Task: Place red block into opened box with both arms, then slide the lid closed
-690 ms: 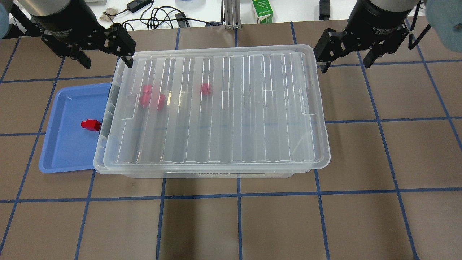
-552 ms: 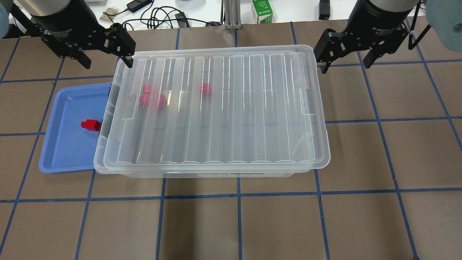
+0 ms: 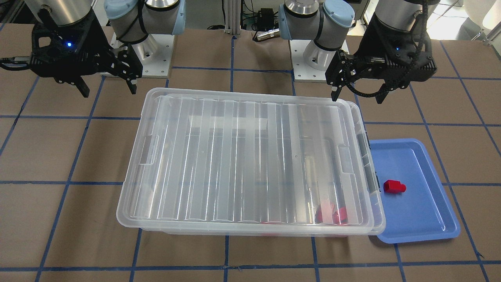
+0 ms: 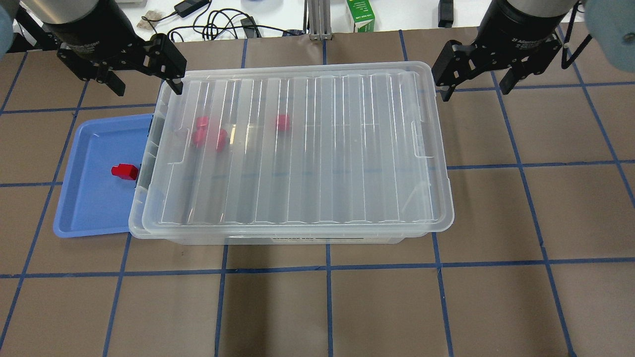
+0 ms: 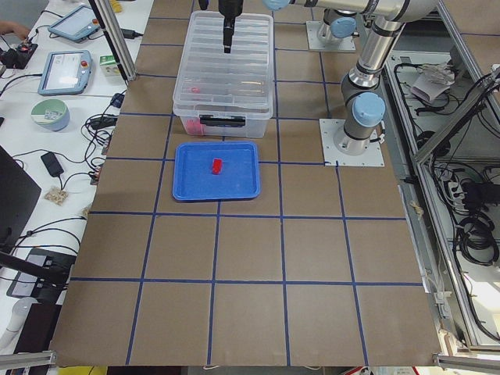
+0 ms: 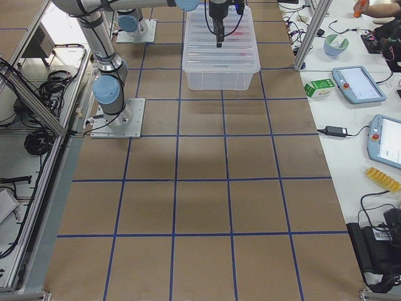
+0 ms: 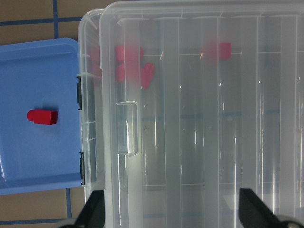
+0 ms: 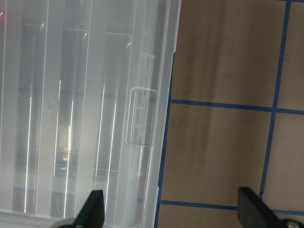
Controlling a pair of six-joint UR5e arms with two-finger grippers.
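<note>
A small red block (image 4: 124, 171) (image 3: 394, 186) (image 7: 42, 116) lies in the blue tray (image 4: 89, 203), by the box's left end. The clear box (image 4: 140, 210) (image 7: 90, 137) holds several more red blocks (image 4: 209, 135) at its far left. The ribbed clear lid (image 4: 307, 148) (image 3: 242, 156) rests on top, shifted slightly right, so a narrow strip stays uncovered by the tray. My left gripper (image 4: 148, 88) (image 3: 356, 98) hovers open above the box's far left corner. Just off the lid's far right corner, my right gripper (image 4: 475, 91) (image 3: 109, 92) also hangs open and empty.
A green carton (image 4: 360, 15) and cables (image 4: 218, 22) lie on the white bench beyond the table's far edge. Brown mat with blue tape lines (image 4: 327, 307) stretches in front of the box. Tablets (image 6: 357, 81) sit on a side bench.
</note>
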